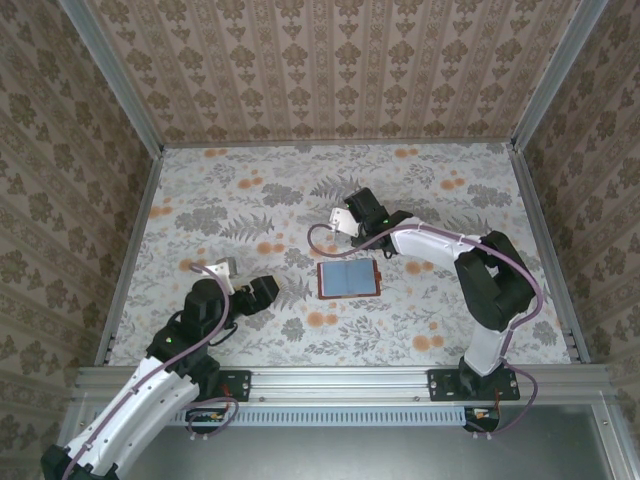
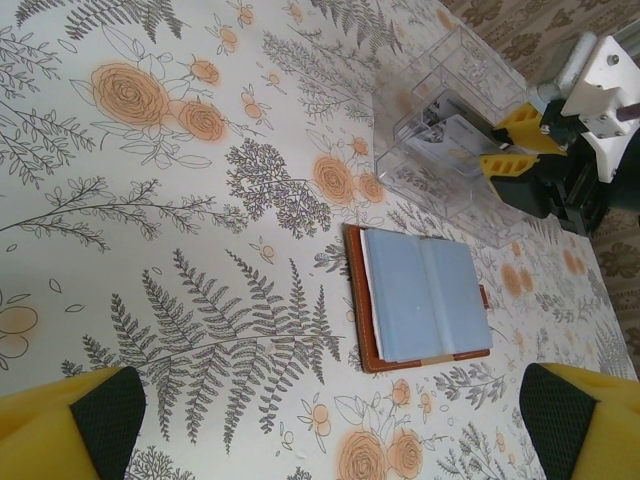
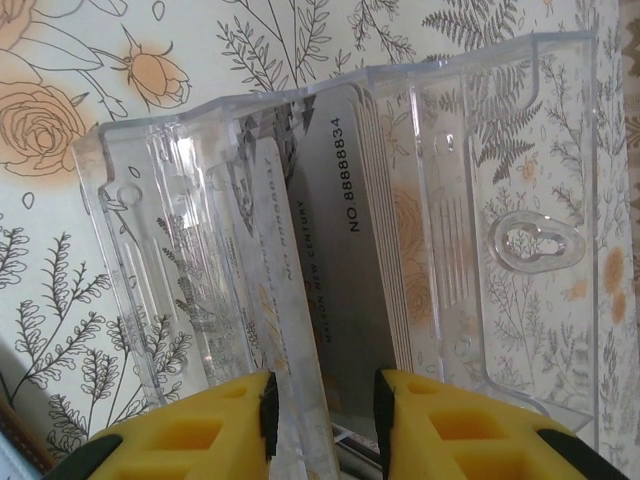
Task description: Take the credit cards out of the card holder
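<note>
The card holder [image 1: 348,279] lies open and flat on the flowered table, brown with grey-blue pockets [image 2: 425,295]. Just beyond it stands a clear plastic tray [image 2: 440,120] with several credit cards on edge inside. A grey card [image 3: 345,270] and a pale one [image 3: 285,300] are nearest the fingers. My right gripper [image 3: 325,405] sits at the tray's rim, jaws parted around the cards' near edges. The pale card leans by the left pad and the right pad is at the near end of the grey stack. My left gripper [image 2: 330,430] hangs wide open to the card holder's left, holding nothing.
Aluminium rails and patterned walls [image 1: 320,70] close in the table on three sides. The right arm [image 1: 480,270] arches in from the right. Bare flowered tabletop [image 1: 240,200] stretches left of and behind the card holder.
</note>
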Robot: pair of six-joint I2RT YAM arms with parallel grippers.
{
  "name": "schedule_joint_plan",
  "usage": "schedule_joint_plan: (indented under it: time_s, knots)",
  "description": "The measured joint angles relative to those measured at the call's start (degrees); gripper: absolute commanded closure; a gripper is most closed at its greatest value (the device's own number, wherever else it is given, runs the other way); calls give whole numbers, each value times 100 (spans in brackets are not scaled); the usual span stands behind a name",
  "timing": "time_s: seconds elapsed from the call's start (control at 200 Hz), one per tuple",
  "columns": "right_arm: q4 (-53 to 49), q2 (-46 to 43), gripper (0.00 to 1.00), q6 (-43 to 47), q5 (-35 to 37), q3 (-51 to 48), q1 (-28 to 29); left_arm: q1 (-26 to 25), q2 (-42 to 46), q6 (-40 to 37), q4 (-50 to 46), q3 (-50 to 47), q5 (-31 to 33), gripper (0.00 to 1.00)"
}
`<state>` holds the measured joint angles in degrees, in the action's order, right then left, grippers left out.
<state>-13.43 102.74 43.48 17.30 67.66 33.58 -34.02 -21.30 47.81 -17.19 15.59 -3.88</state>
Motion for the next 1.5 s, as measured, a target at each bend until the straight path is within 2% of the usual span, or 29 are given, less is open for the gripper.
schedule_joint_plan:
  time_s: [0.27, 0.715, 0.815, 0.835, 0.89, 0.96, 1.12, 1.165, 1.235, 1.37, 1.5]
  knots:
    - [0, -170, 63, -387, -17, -9, 0, 0, 4, 0, -4, 0, -4, 0]
    - [334, -2017, 61, -1456, -424, -815, -50, 0, 4, -2, -42, 2, -26, 0]
    - [632, -2452, 52, -1943, -516, -1261, -90, 4, -44, -20, -103, 46, -20, 0]
    - [721, -2601, 46, -2114, -525, -1401, -111, 7, -72, -33, -125, 68, -17, 0]
    - [933, -3001, 44, -2413, -540, -1768, -149, 7, -181, -83, -208, 179, 4, 0]
    - [1198, -3571, 34, -2826, -540, -2221, -214, 9, -369, -146, -343, 376, 52, 0]
    - [1709, -4498, 32, -3373, -627, -2951, -356, 42, -909, -286, -382, 804, 133, 0]
    - [1711, -4487, 31, -3436, -671, -2983, -367, 42, -1088, -306, -365, 892, 133, 0]
    - [1705, -4258, 24, -3488, -739, -2957, -367, 42, -1414, -332, -339, 1005, 131, 0]
    - [1578, -3416, 23, -3464, -769, -2614, -367, 42, -1961, -376, -339, 1202, 109, 0]
    - [1541, -2776, 21, -3353, -743, -2295, -365, 42, -2127, -396, -334, 1279, 63, 0]
